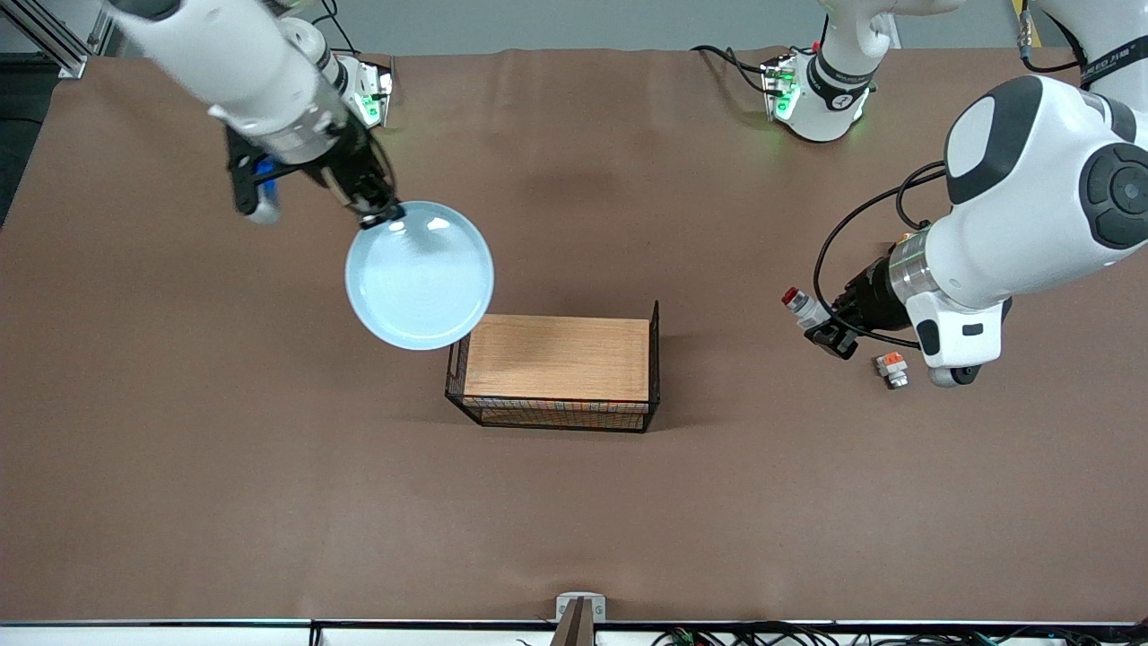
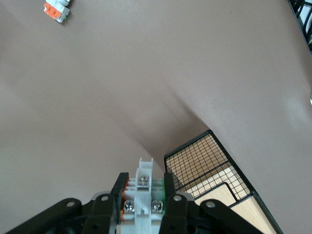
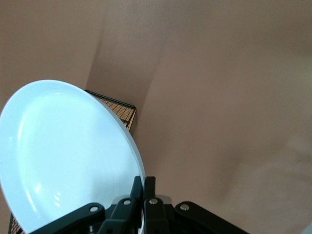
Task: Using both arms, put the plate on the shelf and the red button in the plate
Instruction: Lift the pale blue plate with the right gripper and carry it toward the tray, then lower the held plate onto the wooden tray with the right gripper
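Note:
My right gripper is shut on the rim of the pale light-blue plate and holds it tilted in the air, its lower edge over the corner of the wooden-topped rack at the right arm's end. In the right wrist view the plate fills one side, pinched between the fingers of that gripper. My left gripper is shut on the red button, above the table toward the left arm's end. In the left wrist view the button's white body sits between the fingers.
A similar white piece with an orange-red block lies on the table beside my left gripper; it also shows in the left wrist view. The black wire rack shows in the left wrist view and the right wrist view. Brown cloth covers the table.

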You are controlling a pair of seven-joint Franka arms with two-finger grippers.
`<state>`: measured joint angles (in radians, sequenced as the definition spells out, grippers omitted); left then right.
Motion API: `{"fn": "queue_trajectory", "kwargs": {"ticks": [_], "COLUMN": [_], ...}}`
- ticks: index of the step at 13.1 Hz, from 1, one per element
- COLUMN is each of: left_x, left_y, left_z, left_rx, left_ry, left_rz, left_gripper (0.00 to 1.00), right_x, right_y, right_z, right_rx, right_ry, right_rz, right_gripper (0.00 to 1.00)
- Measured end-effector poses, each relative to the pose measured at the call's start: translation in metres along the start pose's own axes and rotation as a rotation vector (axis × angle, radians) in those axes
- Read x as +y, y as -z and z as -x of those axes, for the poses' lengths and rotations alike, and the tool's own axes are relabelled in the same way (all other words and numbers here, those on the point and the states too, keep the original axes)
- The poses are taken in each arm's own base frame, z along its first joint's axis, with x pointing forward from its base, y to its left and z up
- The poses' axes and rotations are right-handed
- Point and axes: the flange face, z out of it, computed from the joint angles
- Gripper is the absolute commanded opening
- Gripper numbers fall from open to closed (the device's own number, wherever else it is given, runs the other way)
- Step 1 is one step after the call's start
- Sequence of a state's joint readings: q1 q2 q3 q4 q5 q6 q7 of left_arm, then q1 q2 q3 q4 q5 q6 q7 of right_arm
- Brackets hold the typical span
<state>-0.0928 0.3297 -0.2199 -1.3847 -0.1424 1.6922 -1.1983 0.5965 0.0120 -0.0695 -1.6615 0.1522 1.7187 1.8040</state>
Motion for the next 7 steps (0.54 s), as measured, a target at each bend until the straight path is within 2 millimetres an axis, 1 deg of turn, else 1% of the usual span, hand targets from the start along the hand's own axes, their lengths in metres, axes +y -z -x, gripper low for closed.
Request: {"fn": "queue_trajectory", "kwargs": {"ticks": [2,3,7], "left_x": [0.000,0.000,0.000], "left_y": [0.000,0.000,0.000], "left_z": [0.000,0.000,-0.001], "left_rx": [0.000,0.000,0.000], "left_ry": [0.000,0.001,0.001], "left_rz": [0.000,0.000,0.000], "left_gripper": [0.27,0.28,0.28], "right_x": [0.004,0.003,-0.008], "right_y": [-0.012,-0.023,-0.077], "right_z": [0.036,0.050,0.092], "right_rx": [0.036,0.049,0.099], "right_ry": [-0.052,-0.081,-0.187], "right_rz": [-0.031,-0.045,-0.082], "right_gripper": [0.00,0.00,0.00]}}
